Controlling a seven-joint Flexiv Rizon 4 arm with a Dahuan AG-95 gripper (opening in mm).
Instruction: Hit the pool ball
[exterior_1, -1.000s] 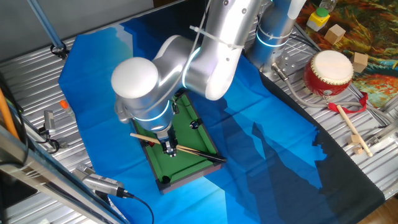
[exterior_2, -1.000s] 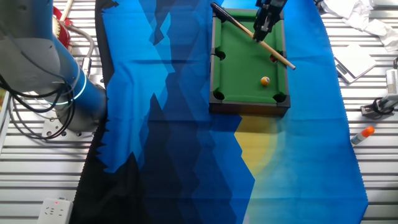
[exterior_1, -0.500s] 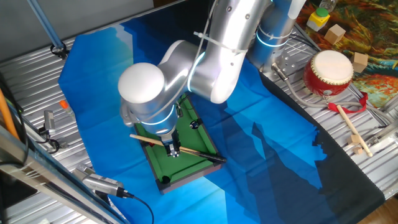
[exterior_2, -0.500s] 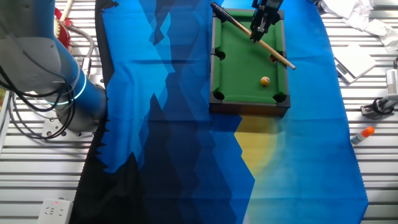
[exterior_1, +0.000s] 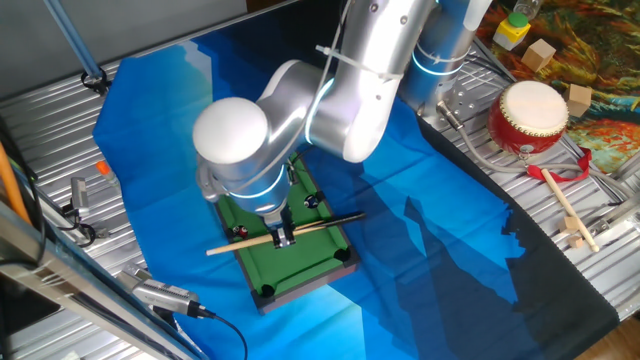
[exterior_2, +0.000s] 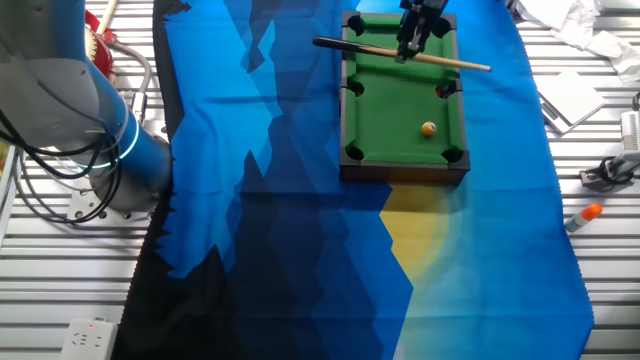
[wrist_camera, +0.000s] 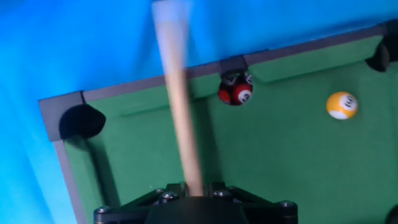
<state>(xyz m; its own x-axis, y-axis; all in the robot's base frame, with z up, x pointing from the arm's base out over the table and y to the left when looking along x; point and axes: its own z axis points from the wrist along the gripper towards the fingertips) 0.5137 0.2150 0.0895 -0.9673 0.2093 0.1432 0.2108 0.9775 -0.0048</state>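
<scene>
Fingers of your black two-finger gripper (exterior_2: 408, 52) are closed on the thin wooden cue stick (exterior_2: 402, 56), clamping it near its middle. In the hand view the stick (wrist_camera: 177, 106) is blurred and runs from the gripper base (wrist_camera: 194, 205) towards 12 o'clock, out over the grey rail of the small green-felt pool table (wrist_camera: 273, 162). In the other fixed view the cue lies almost level across the far end of the table (exterior_2: 390, 100), its dark butt overhanging at 9 o'clock and its pale tip overhanging at 3 o'clock. Your target, the tiny orange-yellow pool ball with a pale spot (exterior_2: 428, 129), sits on the felt at about 5 o'clock from the gripper, well apart from the cue and near the corner pocket. A tiny red ball (wrist_camera: 237, 94) rests against the side pocket. Beneath the table you have a blue cloth (exterior_2: 270, 180). Off beyond the arm sits a round red-sided drum (exterior_1: 529, 117).
</scene>
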